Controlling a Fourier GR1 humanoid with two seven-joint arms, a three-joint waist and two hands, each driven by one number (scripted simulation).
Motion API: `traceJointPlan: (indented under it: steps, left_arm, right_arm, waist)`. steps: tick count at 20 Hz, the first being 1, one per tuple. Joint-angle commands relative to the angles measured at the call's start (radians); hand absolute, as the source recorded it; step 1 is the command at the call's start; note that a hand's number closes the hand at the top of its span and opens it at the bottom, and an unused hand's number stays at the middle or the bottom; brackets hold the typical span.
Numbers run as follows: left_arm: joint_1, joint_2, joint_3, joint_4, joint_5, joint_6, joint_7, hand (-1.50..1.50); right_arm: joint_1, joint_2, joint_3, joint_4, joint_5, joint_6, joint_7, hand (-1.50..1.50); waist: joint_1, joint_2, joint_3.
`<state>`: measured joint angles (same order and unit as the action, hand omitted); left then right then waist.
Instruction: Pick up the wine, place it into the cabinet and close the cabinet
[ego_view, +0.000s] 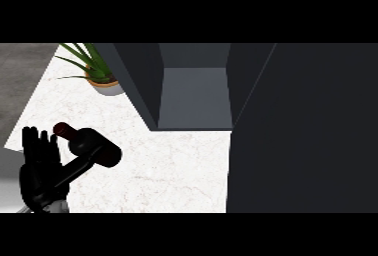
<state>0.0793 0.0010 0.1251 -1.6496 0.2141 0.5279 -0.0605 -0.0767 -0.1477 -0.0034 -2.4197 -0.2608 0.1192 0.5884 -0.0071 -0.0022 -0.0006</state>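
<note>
The dark glass wine bottle (90, 144) stood on the white marble bench (170, 170), touched by the left hand (43, 170), fingers (37, 145) straight. Judged heavy, slippery, fragile; best grasped around the body.

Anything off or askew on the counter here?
Nothing stands out. The wine bottle stands intact on the counter beside the left hand, no spill; the cabinet is open, and the potted plant is upright.
</note>
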Motion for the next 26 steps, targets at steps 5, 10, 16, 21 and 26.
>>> traceJointPlan:
  steps: [5, 10, 16, 21, 26]
  left_arm:
    - [-0.048, -0.001, 0.032, 0.115, 0.058, -0.039, -0.084, -1.5]
    - [-0.044, -0.001, 0.002, 0.171, 0.078, -0.047, -0.137, -1.5]
    - [-0.031, -0.001, 0.042, 0.3, 0.142, -0.135, -0.285, -1.5]
    - [-0.109, 0.013, 0.042, 0.363, 0.155, -0.096, -0.249, -1.5]
    - [-0.148, 0.023, 0.08, 0.465, 0.189, -0.128, -0.332, -1.5]
  right_arm:
    - [0.006, -0.02, -0.072, -0.144, -0.11, 0.0, 0.072, -1.5]
    - [0.084, 0.027, -0.002, -0.151, -0.047, 0.022, 0.01, -1.5]
    - [0.055, 0.035, 0.041, -0.161, -0.014, -0.005, 0.036, -1.5]
    - [-0.015, -0.019, -0.062, -0.114, -0.116, 0.006, 0.072, -1.5]
    - [0.033, -0.033, -0.076, -0.175, -0.143, 0.028, 0.087, -1.5]
  waist:
    - [0.002, 0.0, 0.0]
    - [0.001, 0.0, 0.001]
    - [0.001, 0.0, 0.0]
    - [0.002, 0.001, 0.0]
    - [-0.004, 0.0, 0.0]
